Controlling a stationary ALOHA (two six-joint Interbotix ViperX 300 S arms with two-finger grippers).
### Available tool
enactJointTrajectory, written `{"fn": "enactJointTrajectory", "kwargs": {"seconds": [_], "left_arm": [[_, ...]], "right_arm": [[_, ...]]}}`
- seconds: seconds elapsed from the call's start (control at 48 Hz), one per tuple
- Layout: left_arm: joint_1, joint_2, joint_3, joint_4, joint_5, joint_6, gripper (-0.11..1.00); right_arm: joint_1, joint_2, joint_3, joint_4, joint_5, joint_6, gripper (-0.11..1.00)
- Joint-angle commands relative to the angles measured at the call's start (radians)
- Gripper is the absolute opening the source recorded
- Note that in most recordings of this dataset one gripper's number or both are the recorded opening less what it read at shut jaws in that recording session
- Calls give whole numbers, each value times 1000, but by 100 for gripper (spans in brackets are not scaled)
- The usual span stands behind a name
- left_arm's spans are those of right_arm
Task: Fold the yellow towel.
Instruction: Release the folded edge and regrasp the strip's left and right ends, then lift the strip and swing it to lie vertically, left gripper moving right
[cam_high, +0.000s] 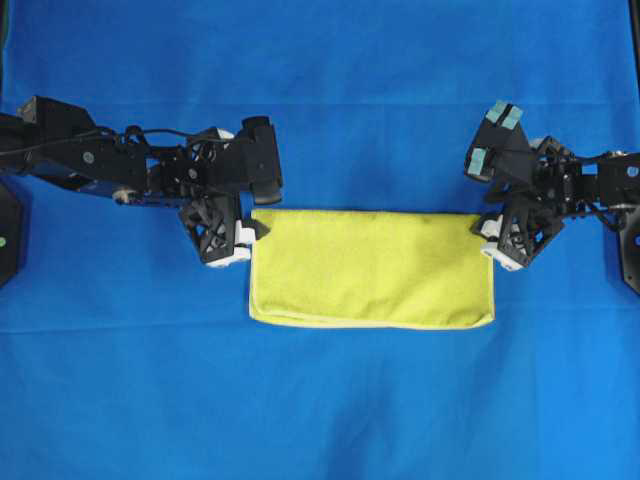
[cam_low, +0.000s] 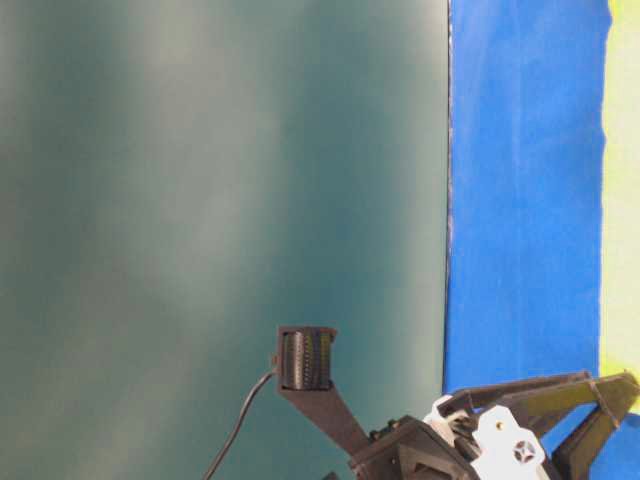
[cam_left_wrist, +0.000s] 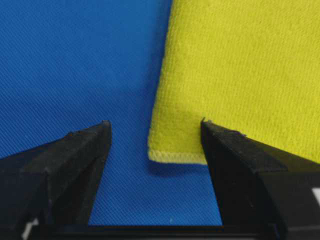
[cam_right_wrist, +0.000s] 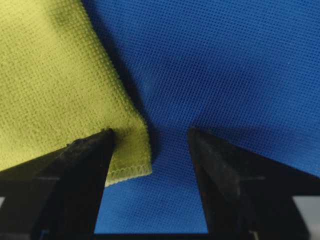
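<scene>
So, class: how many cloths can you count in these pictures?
2: the yellow towel lies folded at the centre, between the grippers; the large blue cloth spreads beneath it. Anything under them would be hidden.

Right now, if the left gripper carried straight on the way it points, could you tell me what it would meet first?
Most likely the yellow towel: the left gripper has its jaws open astride the towel's near corner. Depth is unclear, so it might pass just over the towel or touch the blue cloth beneath.

A lemon-yellow nubby microfibre towel (cam_high: 372, 268) lies on a plain, finely woven royal-blue cloth (cam_high: 320, 100), beside black plastic grippers (cam_high: 246, 231).
</scene>
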Motion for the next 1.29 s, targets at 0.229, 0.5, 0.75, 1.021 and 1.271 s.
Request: {"fn": "enactJointTrajectory", "kwargs": {"seconds": [0.229,0.5,0.75,1.021,1.271], "left_arm": [[-18,-11,-15,0,71,3,33],[-29,-12,-21,0,112,5,4],[-28,-48,-46,0,141,3,4],[-48,-181,-123,0,316,0,4],[-104,-290,-172,0,373,-2,4]], "right_arm": [[2,-3,-11,-3,-3,0,57],[9,-6,-9,-3,-8,-9,2],[8,-34,-17,-2,3,2,2],[8,-235,-66,-2,175,-3,2],[18,-445,-138,-3,360,-8,2]]}}
